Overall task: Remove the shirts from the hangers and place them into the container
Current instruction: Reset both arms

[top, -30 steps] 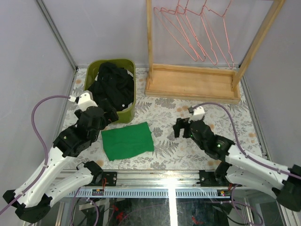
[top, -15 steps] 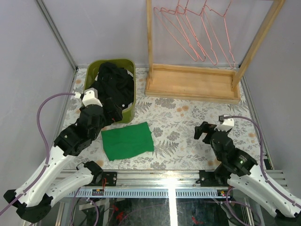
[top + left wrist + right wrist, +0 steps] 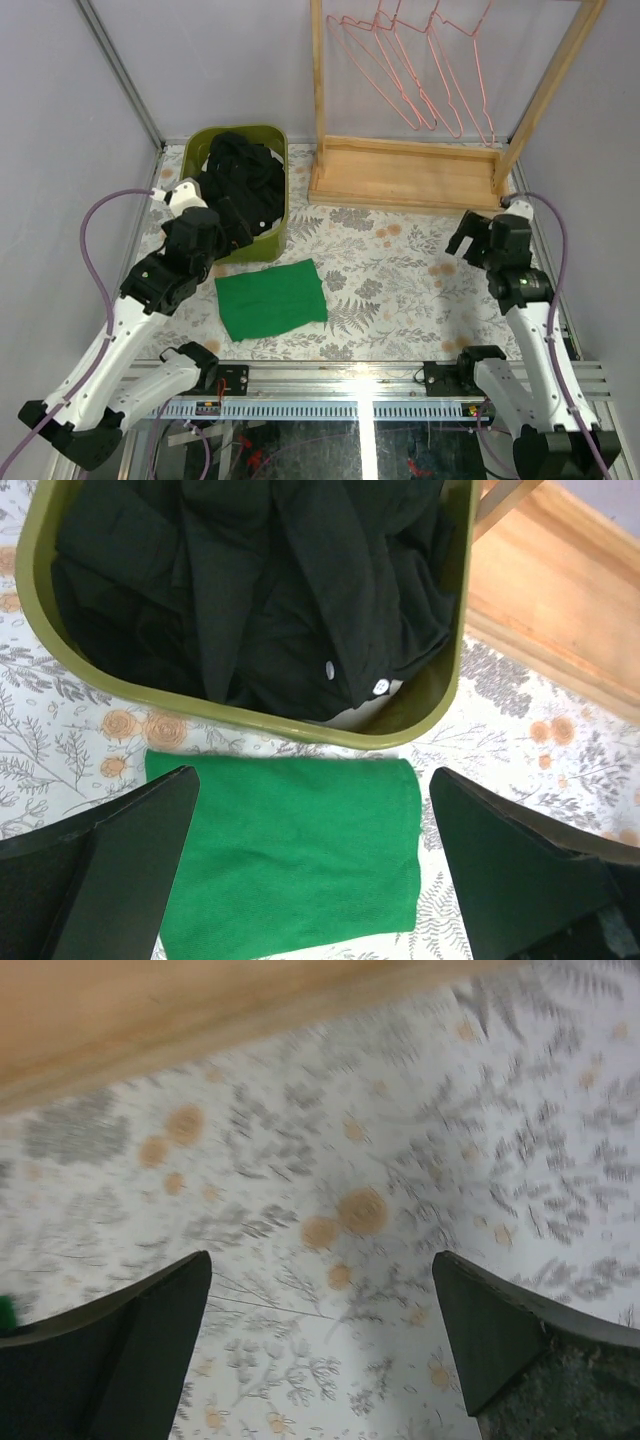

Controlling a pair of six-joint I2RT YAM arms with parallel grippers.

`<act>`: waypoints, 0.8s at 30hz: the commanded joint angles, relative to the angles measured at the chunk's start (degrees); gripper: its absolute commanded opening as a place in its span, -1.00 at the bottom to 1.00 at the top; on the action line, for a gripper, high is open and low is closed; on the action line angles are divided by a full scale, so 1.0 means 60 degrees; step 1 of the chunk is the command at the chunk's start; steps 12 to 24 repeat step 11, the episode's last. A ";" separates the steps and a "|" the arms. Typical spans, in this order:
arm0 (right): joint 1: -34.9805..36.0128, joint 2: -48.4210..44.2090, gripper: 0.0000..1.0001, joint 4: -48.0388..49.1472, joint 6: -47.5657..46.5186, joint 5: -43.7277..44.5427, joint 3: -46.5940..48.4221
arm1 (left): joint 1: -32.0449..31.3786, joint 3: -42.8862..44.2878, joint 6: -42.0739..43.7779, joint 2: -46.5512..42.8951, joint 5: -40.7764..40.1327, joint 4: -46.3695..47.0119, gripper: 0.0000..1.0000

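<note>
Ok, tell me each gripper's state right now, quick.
Left gripper: open, holding nothing, above the green cloth.
Right gripper: open, holding nothing.

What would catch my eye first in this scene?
An olive-green plastic basket at the far left is heaped with black fabric shirts. At the back right, thin pink wire hangers dangle bare from a wooden rack, and a flat bright green cloth lies just before the basket.

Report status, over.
Left hand open, empty; right hand open, empty. Black shirts in basket, hangers bare on rack. Green cloth beside basket, nothing blocking.
</note>
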 commanded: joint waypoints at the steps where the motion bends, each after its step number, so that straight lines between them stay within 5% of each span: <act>1: -0.0153 -0.1155 0.98 -0.0637 -0.1414 -0.1511 0.2648 | 0.0234 0.0797 0.0212 -0.0544 0.0285 -0.0015 0.99; 10: -0.0153 -0.2668 0.98 -0.1161 -0.1855 -0.3597 0.3771 | 0.0226 0.1606 0.0964 -0.1601 -0.0054 0.0343 0.99; 24: -0.0157 -0.2775 0.98 -0.1116 -0.1851 -0.3689 0.3618 | 0.0230 0.1616 0.1018 -0.1590 -0.0056 0.0289 0.99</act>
